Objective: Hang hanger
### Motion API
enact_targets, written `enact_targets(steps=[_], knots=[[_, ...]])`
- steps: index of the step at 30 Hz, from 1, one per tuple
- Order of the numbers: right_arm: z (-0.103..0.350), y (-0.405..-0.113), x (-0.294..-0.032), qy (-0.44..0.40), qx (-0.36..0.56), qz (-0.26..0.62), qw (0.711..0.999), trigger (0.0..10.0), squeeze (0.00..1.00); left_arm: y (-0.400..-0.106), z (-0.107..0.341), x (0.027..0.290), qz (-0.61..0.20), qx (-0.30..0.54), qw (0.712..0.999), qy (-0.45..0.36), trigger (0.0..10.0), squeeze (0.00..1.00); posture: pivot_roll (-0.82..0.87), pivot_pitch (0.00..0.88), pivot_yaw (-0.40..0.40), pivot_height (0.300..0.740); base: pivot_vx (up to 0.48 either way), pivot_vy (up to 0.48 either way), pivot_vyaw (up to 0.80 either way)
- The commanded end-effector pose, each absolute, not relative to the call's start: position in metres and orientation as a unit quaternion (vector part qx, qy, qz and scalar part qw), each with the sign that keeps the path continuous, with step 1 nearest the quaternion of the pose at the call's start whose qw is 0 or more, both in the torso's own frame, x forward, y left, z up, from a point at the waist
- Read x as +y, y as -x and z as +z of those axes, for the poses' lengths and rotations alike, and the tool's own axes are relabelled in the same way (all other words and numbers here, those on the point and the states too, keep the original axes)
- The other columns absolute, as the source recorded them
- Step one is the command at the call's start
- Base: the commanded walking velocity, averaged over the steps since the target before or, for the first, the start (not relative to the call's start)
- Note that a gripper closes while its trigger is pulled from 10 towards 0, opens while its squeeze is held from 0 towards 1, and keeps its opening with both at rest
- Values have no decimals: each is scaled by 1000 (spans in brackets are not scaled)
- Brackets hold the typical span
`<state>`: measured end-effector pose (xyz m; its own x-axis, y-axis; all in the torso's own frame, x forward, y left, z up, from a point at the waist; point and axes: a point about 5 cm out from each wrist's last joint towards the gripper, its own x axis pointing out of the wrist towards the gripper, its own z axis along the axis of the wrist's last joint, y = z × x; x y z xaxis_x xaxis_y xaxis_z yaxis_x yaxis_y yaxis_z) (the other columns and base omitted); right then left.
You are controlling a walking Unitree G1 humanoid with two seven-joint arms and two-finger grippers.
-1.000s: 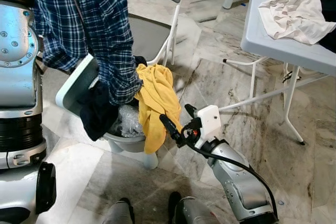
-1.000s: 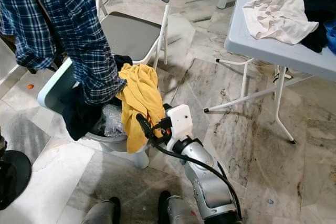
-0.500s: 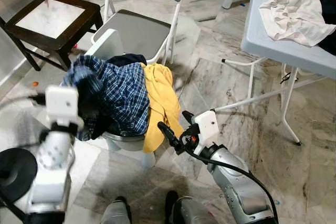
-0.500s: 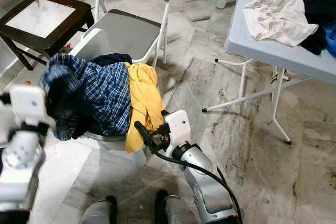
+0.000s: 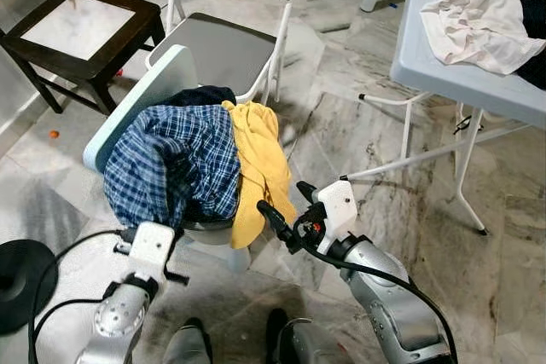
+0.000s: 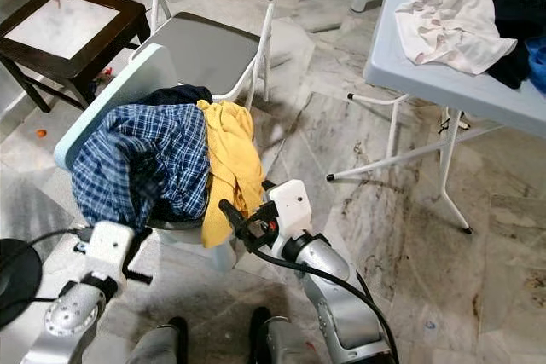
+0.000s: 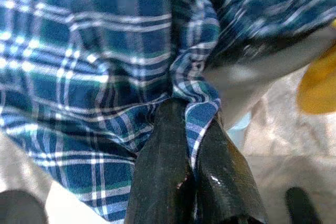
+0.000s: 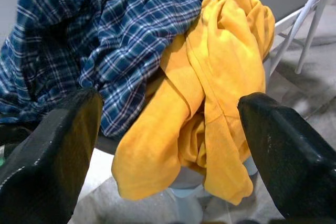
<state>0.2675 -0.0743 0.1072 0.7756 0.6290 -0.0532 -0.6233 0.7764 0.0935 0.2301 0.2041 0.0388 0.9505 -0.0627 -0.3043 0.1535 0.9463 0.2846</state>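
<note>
Now your left tool (image 7: pixel 191 182) has dropped low, clamped on the plaid shirt (image 5: pixel 175 164) heaped on the bin (image 5: pixel 128 108); right tool (image 5: pixel 280 210) open beside it. No hanger visible.

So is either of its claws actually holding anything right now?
The left claw pinches a fold at the edge of the blue plaid shirt. The right claw is open, empty, near the yellow garment.
</note>
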Motion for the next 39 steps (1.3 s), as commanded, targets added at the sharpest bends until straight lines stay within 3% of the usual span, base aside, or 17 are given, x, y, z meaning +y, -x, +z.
enact_targets(steps=[1, 2, 6, 8, 9, 16, 19, 21, 23, 24, 25, 28, 30, 34, 39], knots=[[106, -264, -74, -37, 46, 334, 941, 10000, 0, -221, 32, 212, -39, 161, 973, -162, 0, 0, 117, 290, -105, 740, 0, 0, 0], [105, -264, -74, -37, 47, 333, 941, 10000, 0, -220, 34, 224, 7, 156, 972, -178, 0, 0, 116, 291, -105, 740, 0, 0, 0], [104, -264, -75, -36, 50, 333, 941, 10000, 0, -220, 41, 237, 52, 131, 973, -181, 0, 0, 117, 290, -104, 740, 0, 0, 0], [103, -264, -75, -34, 53, 334, 941, 10000, 0, -230, 68, 227, 39, 46, 983, -175, 0, 0, 117, 289, -106, 740, 0, 0, 0], [103, -264, -75, -34, 53, 334, 941, 10000, 0, -230, 68, 227, 39, 46, 983, -175, 0, 0, 117, 289, -106, 740, 0, 0, 0], [104, -268, -76, -31, 51, 330, 942, 10000, 0, -281, 168, 205, 53, -168, 965, -196, 0, 0, 117, 283, -106, 740, 0, 0, 0], [104, -269, -76, -30, 50, 327, 943, 10000, 0, -300, 193, 189, 27, -209, 959, -187, 0, 0, 114, 283, -103, 740, 0, 0, 0], [103, -269, -75, -30, 51, 324, 944, 10000, 0, -322, 223, 152, -30, -261, 952, -159, 0, 0, 111, 278, -98, 740, 0, 0, 0], [103, -268, -75, -29, 51, 324, 944, 10000, 0, -325, 228, 145, -40, -269, 950, -153, 0, 0, 111, 278, -98, 740, 0, 0, 0], [103, -269, -74, -30, 50, 323, 945, 10000, 0, -331, 247, 121, -73, -299, 943, -129, 0, 0, 102, 273, -94, 740, 0, 0, 0], [103, -269, -74, -30, 50, 323, 945, 10000, 0, -331, 247, 121, -73, -299, 943, -129, 0, 0, 102, 273, -94, 740, 0, 0, 0], [105, -270, -74, -30, 47, 320, 946, 10000, 0, -330, 299, 82, -121, -381, 912, -97, 0, 0, 93, 266, -91, 740, 0, 0, 0], [104, -270, -75, -29, 46, 318, 947, 10000, 0, -327, 325, 75, -126, -422, 893, -93, 0, 0, 92, 265, -89, 740, 0, 0, 0], [103, -270, -76, -30, 47, 315, 948, 10000, 0, -325, 346, 80, -112, -444, 886, -66, 0, 0, 90, 260, -84, 740, 0, 0, 0], [102, -268, -73, -30, 49, 316, 947, 10000, 0, -331, 322, 93, -95, -401, 908, -68, 0, 0, 90, 261, -88, 740, 0, 0, 0]])
